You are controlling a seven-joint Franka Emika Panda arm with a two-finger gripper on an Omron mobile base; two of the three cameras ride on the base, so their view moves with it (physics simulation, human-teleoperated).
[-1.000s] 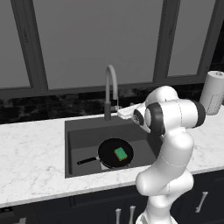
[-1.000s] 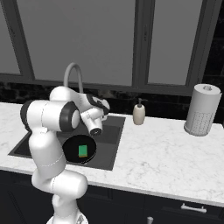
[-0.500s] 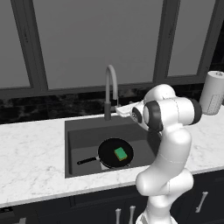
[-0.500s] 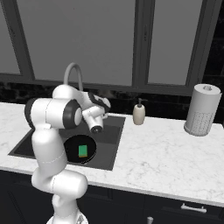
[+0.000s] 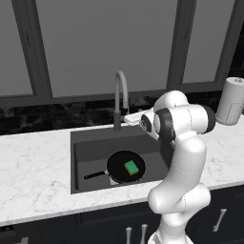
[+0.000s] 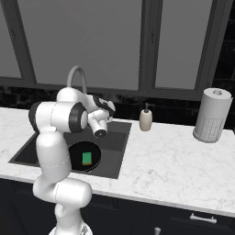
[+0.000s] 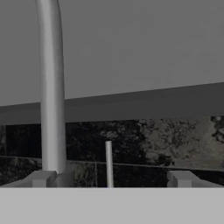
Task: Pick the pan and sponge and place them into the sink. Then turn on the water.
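Note:
The black pan (image 5: 119, 167) lies flat on the bottom of the dark sink (image 5: 90, 152), handle pointing left, with the green sponge (image 5: 132, 167) resting in it. From the right they appear as pan (image 6: 78, 160), sponge (image 6: 86, 158) and sink (image 6: 114, 137). No water runs from the grey gooseneck faucet (image 5: 119, 95). My gripper (image 5: 127, 117) hovers level beside the faucet's base, above the sink's back edge. In the hand view the gripper (image 7: 109, 179) is open and empty; the thin pale lever (image 7: 108, 164) stands between the fingertips (image 7: 41, 178), and the faucet pipe (image 7: 50, 87) rises at the left.
A soap dispenser bottle (image 6: 146, 120) stands on the white marble counter (image 6: 174, 160) right of the sink. A paper towel roll (image 6: 211, 114) is at the far right. Dark backsplash and windows close off the back.
The hand has edged slightly toward the faucet base. The pan and sponge lie still in the sink.

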